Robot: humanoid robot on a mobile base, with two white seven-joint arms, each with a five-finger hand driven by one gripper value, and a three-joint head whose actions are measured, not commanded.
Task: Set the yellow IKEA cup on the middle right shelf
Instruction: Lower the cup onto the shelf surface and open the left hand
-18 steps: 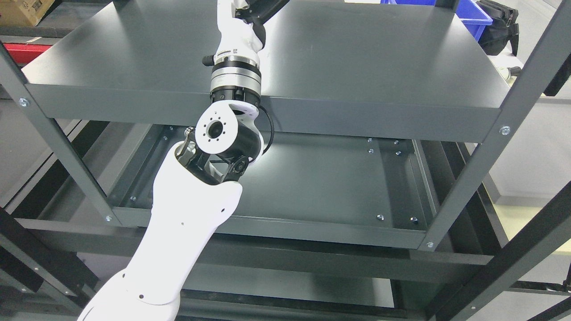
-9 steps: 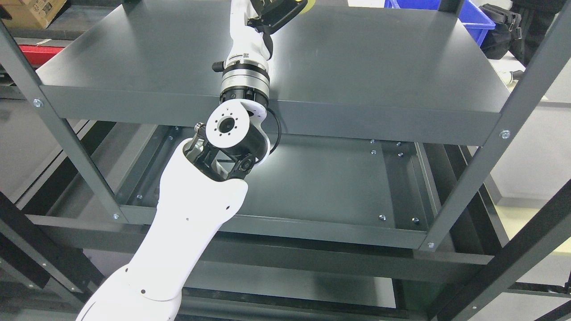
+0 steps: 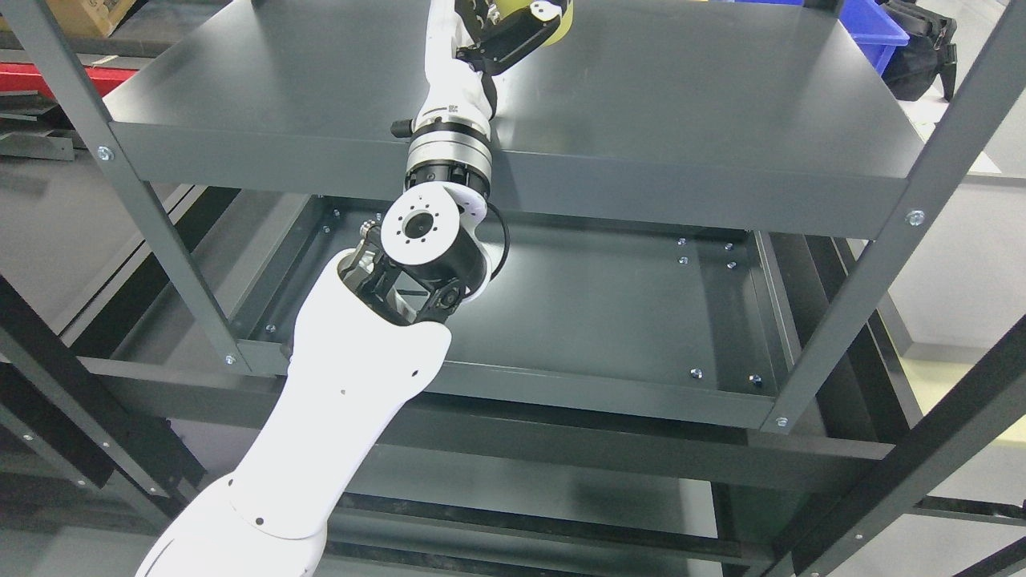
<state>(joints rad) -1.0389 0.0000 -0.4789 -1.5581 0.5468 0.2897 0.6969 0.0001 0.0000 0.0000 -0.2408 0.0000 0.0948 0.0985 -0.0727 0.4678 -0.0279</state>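
Observation:
My left arm (image 3: 353, 401) rises from the lower left and reaches over the top dark grey shelf board (image 3: 721, 104). Its hand (image 3: 513, 28) sits at the picture's top edge, above the middle of that board, partly cut off. The fingers are curled around a yellow cup (image 3: 564, 22), of which only a yellow sliver shows beside the black palm. Below the board lies the middle shelf (image 3: 625, 320), a dark tray with bolts along its rim and nothing on it. The right arm is out of view.
Grey shelf posts stand at the left front (image 3: 152, 216) and right front (image 3: 874, 264). A blue bin (image 3: 874, 28) and a black bag (image 3: 930, 48) lie behind the shelf at the top right. A cardboard box (image 3: 84, 12) sits at the top left.
The camera has shifted, so the whole shelf sits differently in the picture. The left hand, still partly cut off, now shows a little more at the top edge with the yellow cup in it.

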